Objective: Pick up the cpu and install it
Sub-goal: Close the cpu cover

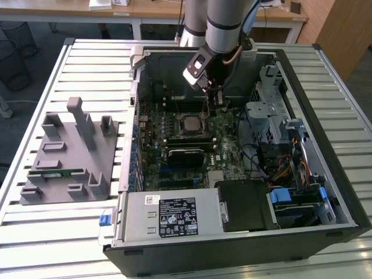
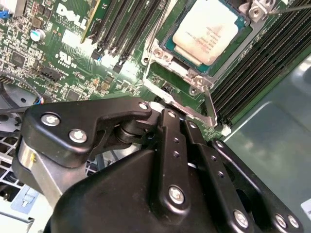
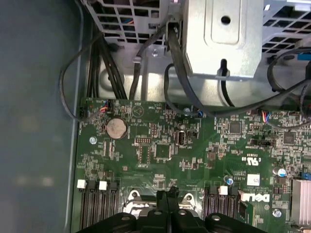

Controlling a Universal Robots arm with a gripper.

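Inside the open black case (image 1: 232, 247), which lies on its side on the ribbed metal worktop (image 1: 87, 75), the cpu (image 2: 206, 29) sits flat in its socket on the green board (image 3: 194, 160). It is one square chip with a pale silver-grey matte top, framed by a bright steel bracket. The gripper (image 3: 167, 195) hangs over the board just beside the socket's edge, its two black fingers (image 3: 161, 201) pressed together with only a seam between them. Second wrist view: black linkage plates with silver screw heads, and a thin steel lever (image 2: 210, 104) at the socket corner, just beside the gripper. Long black memory slots run on both sides of the socket; three white latch tabs counted in the first wrist view. One round silver coin cell (image 3: 116, 127) on the board. The case also holds one silver box (image 1: 168, 215) with a printed label, one black block (image 1: 186, 156) near the cpu, and bundled cables (image 1: 279, 160). At the exterior view's left, well apart from the case, stands one grey plastic fixture (image 1: 70, 154) with upright posts. One green memory stick (image 1: 58, 172) lies in it.
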